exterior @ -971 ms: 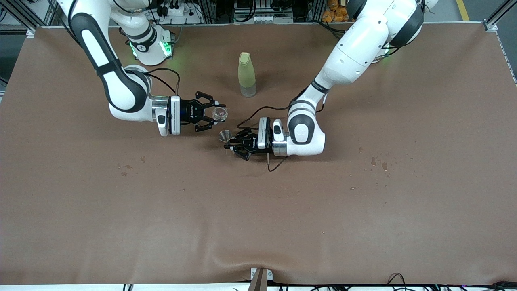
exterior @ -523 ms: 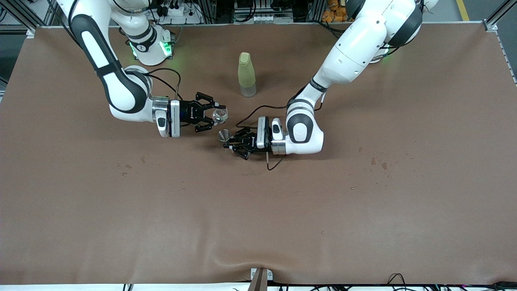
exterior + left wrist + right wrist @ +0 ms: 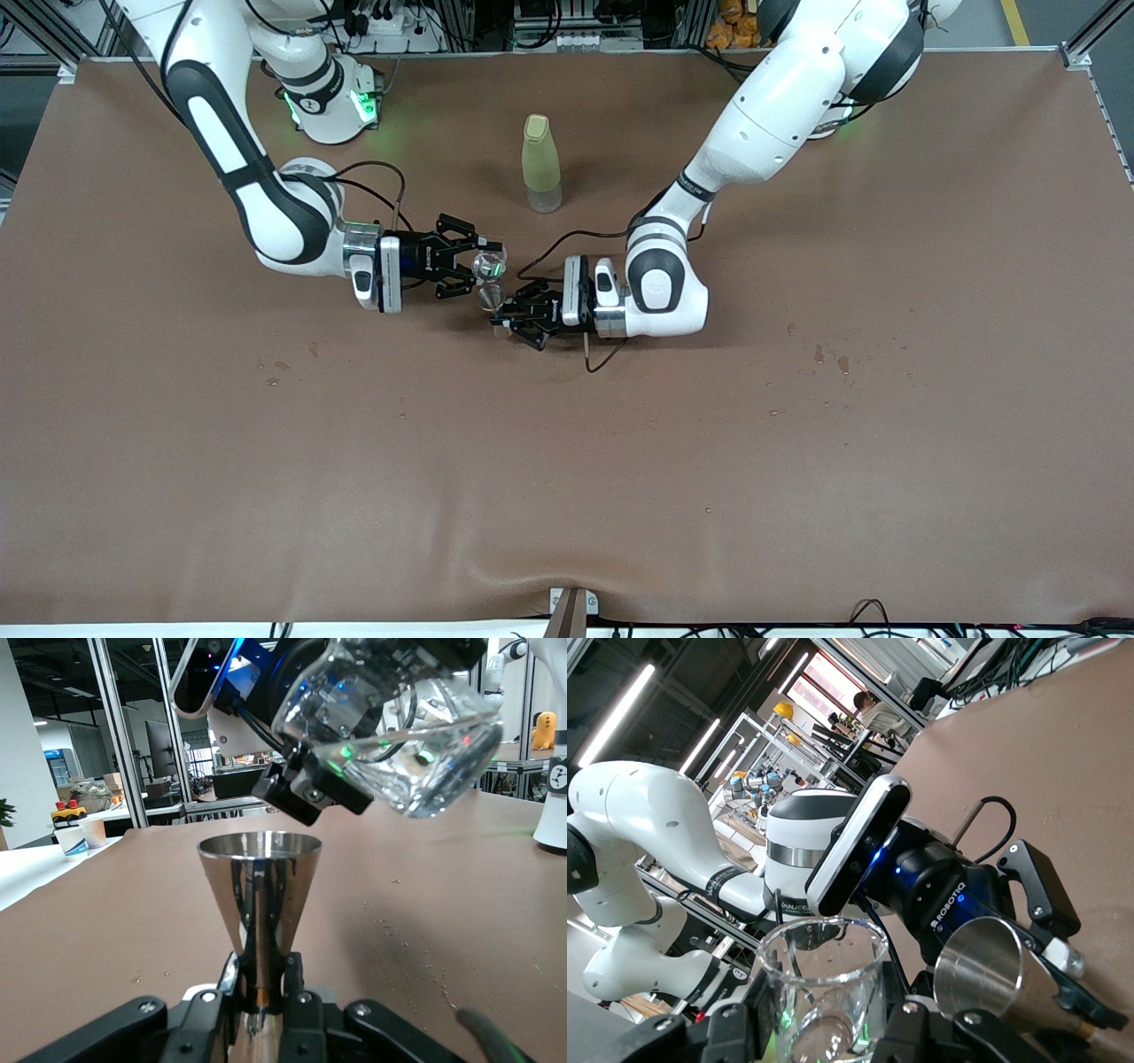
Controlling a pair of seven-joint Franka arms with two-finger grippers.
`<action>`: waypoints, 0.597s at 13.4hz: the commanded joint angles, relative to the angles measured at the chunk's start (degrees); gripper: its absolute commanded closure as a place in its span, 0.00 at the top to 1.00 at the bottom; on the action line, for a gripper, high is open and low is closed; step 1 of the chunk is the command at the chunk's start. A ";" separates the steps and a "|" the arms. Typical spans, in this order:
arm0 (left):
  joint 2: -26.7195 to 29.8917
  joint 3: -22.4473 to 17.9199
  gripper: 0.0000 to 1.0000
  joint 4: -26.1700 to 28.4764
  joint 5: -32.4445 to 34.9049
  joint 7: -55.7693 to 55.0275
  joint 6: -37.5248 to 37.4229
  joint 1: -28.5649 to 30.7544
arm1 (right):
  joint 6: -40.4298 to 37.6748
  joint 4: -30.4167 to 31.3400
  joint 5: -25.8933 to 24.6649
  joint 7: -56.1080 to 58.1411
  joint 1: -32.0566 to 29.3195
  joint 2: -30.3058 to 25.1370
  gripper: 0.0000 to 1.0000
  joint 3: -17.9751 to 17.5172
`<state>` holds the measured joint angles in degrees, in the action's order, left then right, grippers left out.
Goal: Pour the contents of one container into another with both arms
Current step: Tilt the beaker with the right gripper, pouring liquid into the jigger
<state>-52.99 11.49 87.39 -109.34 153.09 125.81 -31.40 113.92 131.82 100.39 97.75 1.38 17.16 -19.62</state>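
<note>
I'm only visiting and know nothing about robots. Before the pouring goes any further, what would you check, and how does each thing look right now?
1. Right gripper shut on the clear glass: ok.
2. Left gripper shut on the stem of the metal cone cup: ok.
3. Metal cone cup upright, mouth up: ok.
4. Clear glass tilted above the cone cup's mouth, as the left wrist view shows: ok.
5. Anything left in the clear glass to pour: cannot tell.
6. Green bottle stands apart from both grippers, nearer the robots' bases: ok.
</note>
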 commanded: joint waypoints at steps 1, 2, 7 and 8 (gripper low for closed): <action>-0.27 -0.24 0.00 -0.21 -2.28 1.77 0.49 -0.59 | 0.07 -0.87 1.56 -3.79 0.90 0.24 0.00 0.29; -0.27 -0.24 0.00 -0.21 -2.28 1.77 0.49 -0.59 | 0.07 -0.78 1.56 -4.67 0.90 0.24 0.00 0.20; -0.45 -0.24 0.00 -0.21 -2.28 2.12 0.49 -0.59 | 0.16 -0.69 1.65 -8.45 0.99 0.24 0.00 0.20; -0.54 -0.24 0.00 -0.12 -2.28 2.12 0.49 -0.59 | 0.16 -0.60 1.65 -8.98 0.99 0.24 0.00 0.20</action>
<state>-53.38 11.49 87.41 -109.34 153.21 125.81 -31.41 113.92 131.73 100.51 90.30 1.53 17.27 -19.63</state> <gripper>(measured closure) 0.789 0.507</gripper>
